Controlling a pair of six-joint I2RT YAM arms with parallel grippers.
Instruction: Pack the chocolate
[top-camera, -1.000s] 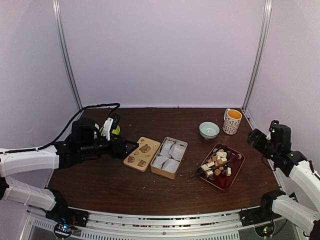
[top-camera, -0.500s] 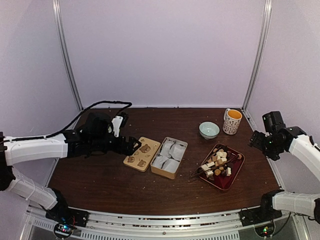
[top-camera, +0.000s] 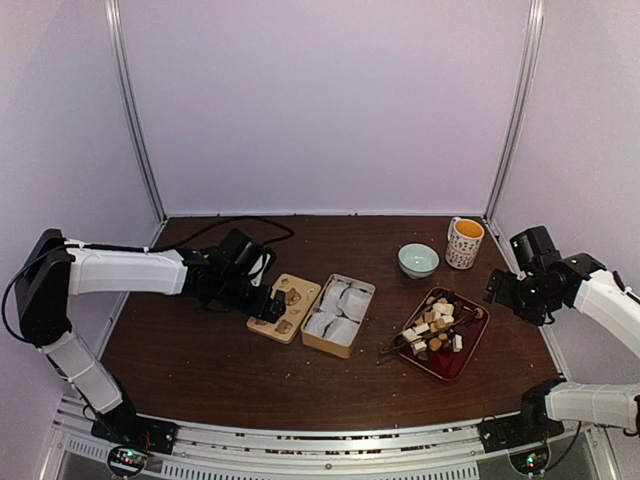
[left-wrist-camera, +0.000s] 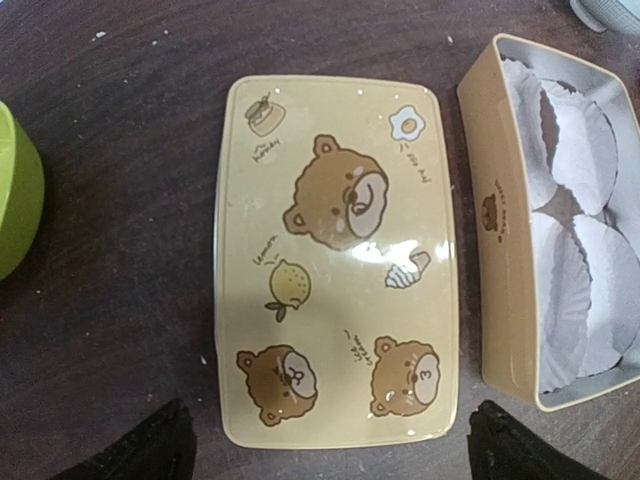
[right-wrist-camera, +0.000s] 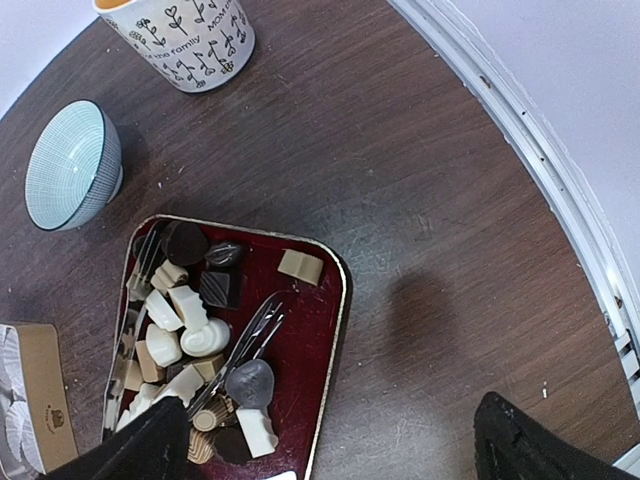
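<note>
Many chocolates (right-wrist-camera: 190, 305) in red tray (right-wrist-camera: 305, 335); liners (left-wrist-camera: 580, 130) in box (left-wrist-camera: 497, 230).

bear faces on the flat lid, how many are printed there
3, in the left wrist view. A large bear face sits upper middle on the lid; a smaller bear face is at its lower left and another bear face at its lower right. None looks hidden.

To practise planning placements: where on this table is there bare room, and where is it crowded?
Free: the wide front strip of dark wooden table nearer than the tan bear-print lid, tan paper-lined tin and dark red tray; also the back, left of the pale blue bowl. Crowded: lid beside tin mid-table, and bowl by patterned white mug at back right.
</note>
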